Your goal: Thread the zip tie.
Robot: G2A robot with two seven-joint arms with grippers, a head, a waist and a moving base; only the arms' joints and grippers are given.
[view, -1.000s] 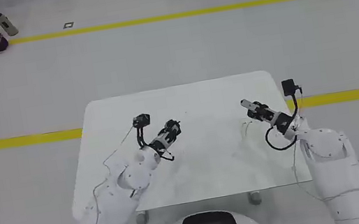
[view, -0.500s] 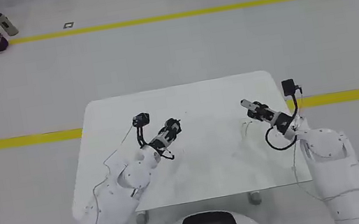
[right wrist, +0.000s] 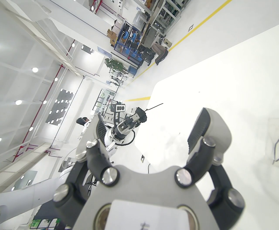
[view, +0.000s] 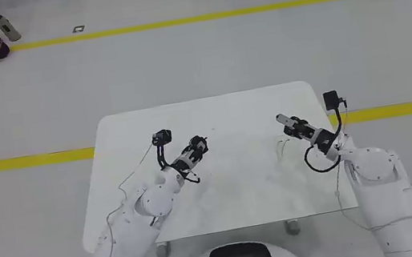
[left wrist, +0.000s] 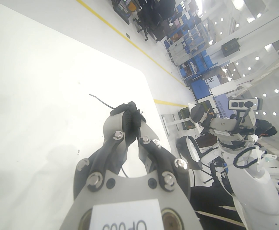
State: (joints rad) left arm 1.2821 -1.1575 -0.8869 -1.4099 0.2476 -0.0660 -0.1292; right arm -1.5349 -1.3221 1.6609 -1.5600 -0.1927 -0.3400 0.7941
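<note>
Pinched between the tips of the left gripper point(left wrist: 129, 114), jaws clenched hard on it: the zip tie point(left wrist: 102, 101). Thin, black, faintly kinked at the free end, jutting out past the fingertips over the white table point(left wrist: 43, 65). Cannot tell whether touching the surface or just above it. Too fine to pick out from the top view.

From above, left gripper just left of frame centre. Right gripper point(view: 283, 121) right of centre, well apart, jaws released, spread wide and holding nothing. Both aimed toward the upper middle of the tabletop.

From the right wrist, strand visible at the far gripper, long axis lying across the line of sight and not pointing into the open jaws. Likely calls for turning the free end round, or bringing the open jaws in from the side, before any threading. Head of the tie hidden in the grip; no telling which end protrudes.
</note>
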